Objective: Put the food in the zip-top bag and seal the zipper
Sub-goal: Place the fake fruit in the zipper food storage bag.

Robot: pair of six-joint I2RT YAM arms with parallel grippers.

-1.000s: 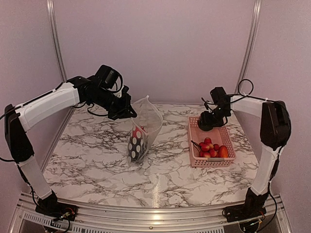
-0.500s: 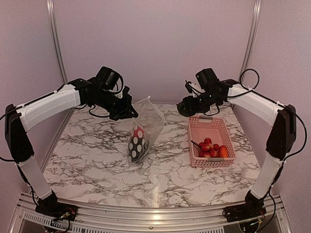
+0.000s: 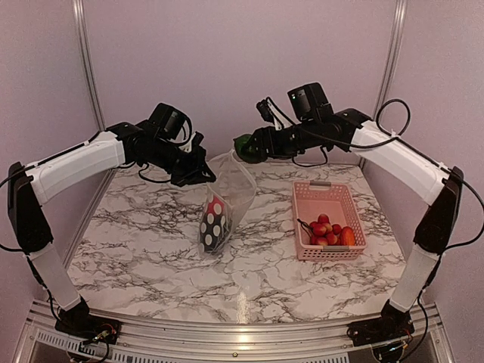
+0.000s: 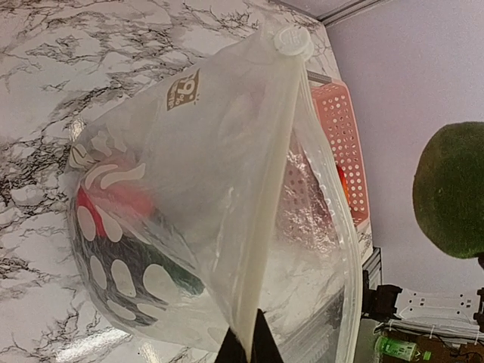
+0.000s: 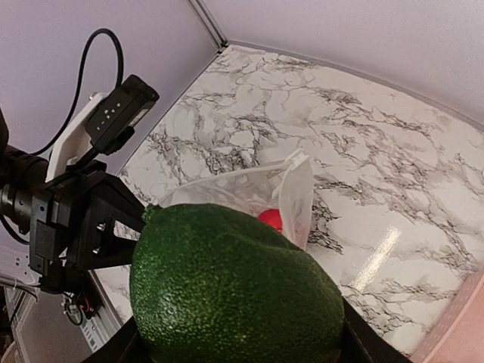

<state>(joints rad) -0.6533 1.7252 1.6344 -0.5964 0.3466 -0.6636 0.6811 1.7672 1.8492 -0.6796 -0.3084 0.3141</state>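
From above, the left gripper (image 3: 202,175) is clenched on the upper mouth edge of the zip-top bag (image 3: 231,193), holding it up off the marble table (image 3: 151,257). The bag's bottom rests on the table. A red piece of food (image 3: 215,207) lies low inside the bag. The right gripper (image 3: 246,150) hangs just above and beside the bag's mouth, grasping a green toy fruit (image 3: 242,146). A pink basket (image 3: 327,195) with more red food (image 3: 327,228) sits well to the right of the bag.

In the left wrist view, the zipper (image 4: 276,174) runs down the bag's mouth edge to the pinching fingers (image 4: 261,349).

In the right wrist view, the green fruit fills the foreground, above the bag's open mouth.
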